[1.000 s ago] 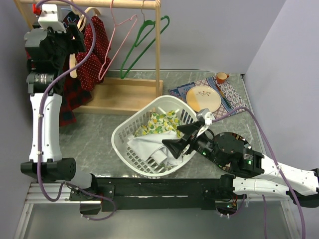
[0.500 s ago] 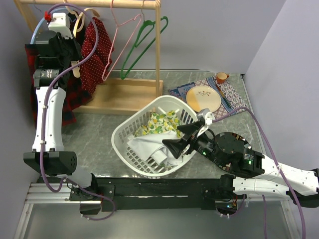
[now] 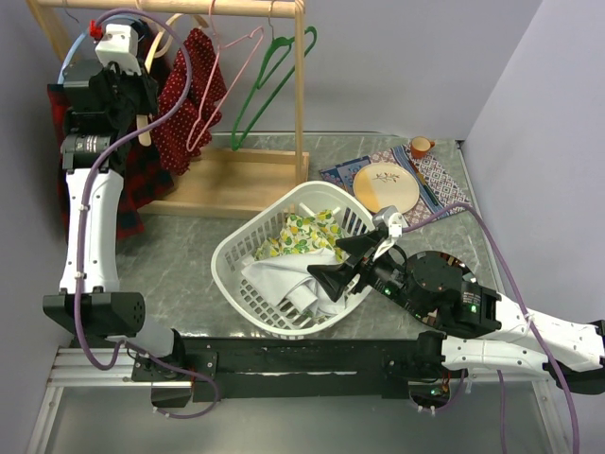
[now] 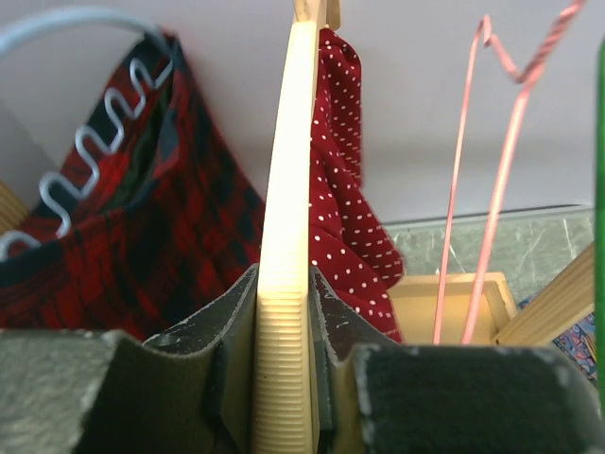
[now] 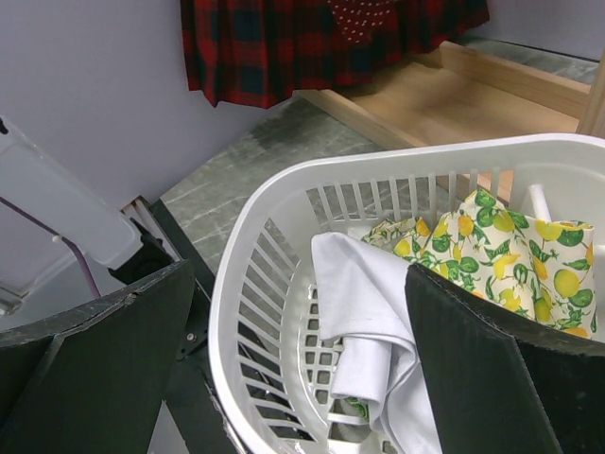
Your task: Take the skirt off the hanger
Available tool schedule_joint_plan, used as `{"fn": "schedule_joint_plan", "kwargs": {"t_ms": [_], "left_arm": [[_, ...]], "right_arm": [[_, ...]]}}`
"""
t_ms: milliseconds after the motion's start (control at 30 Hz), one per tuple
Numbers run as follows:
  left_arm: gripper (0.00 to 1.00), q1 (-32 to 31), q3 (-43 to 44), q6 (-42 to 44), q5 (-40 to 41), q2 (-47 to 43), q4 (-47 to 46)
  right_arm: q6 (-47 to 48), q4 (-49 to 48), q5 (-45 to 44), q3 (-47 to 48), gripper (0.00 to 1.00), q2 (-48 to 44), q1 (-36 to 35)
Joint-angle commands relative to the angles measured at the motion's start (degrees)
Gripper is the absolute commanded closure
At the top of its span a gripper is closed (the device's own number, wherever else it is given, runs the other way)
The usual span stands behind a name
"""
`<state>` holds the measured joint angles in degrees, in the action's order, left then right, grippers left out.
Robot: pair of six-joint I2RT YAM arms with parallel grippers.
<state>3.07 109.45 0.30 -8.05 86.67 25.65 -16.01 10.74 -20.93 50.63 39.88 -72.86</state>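
Left wrist view: left gripper (image 4: 284, 326) nearly closed, both pads pinching the edge of a pale wooden hanger (image 4: 288, 180) that runs straight up toward 12 o'clock. Red polka-dot skirt (image 4: 348, 222) hangs from that hanger, draped down its 3 o'clock side and touching it. Red plaid garment (image 4: 142, 236) is at 9 o'clock, with a white wavy wire across it. Pink wire hanger (image 4: 482, 180) is at 2 o'clock; a green hanger (image 4: 600, 189) shows at the frame edge.

Top view: the wooden clothes rack (image 3: 241, 180) sits at 11 o'clock on the table, with the left arm reaching up to its rail. White laundry basket (image 3: 232, 260) is mid-table, holding a lemon-print cloth (image 3: 304, 235) and a white cloth (image 3: 279, 274). Right gripper (image 3: 354, 260) is over the basket's 3 o'clock rim, fingers spread wide, nothing between them; the right wrist view agrees. At 2 o'clock a round plate (image 3: 386, 186) lies on a patterned mat (image 3: 440, 175), with an orange cup (image 3: 421, 146) just beyond.
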Motion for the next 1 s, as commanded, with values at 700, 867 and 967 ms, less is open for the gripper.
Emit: {"fn": "schedule_joint_plan", "kwargs": {"t_ms": [700,867,967], "left_arm": [[0.99,-0.1,-7.1,0.1,4.4,-15.6,-3.8],[0.99,-0.1,-10.0,-2.4,5.1,-18.5,0.0],[0.99,-0.1,-12.6,-2.4,7.9,-20.7,1.5]], "right_arm": [[-3.1,1.7,2.4,4.5,0.01,0.7,0.1],[-4.8,3.1,4.0,6.0,0.01,1.3,0.0],[-5.4,2.8,4.8,5.7,0.01,1.2,0.1]]}}
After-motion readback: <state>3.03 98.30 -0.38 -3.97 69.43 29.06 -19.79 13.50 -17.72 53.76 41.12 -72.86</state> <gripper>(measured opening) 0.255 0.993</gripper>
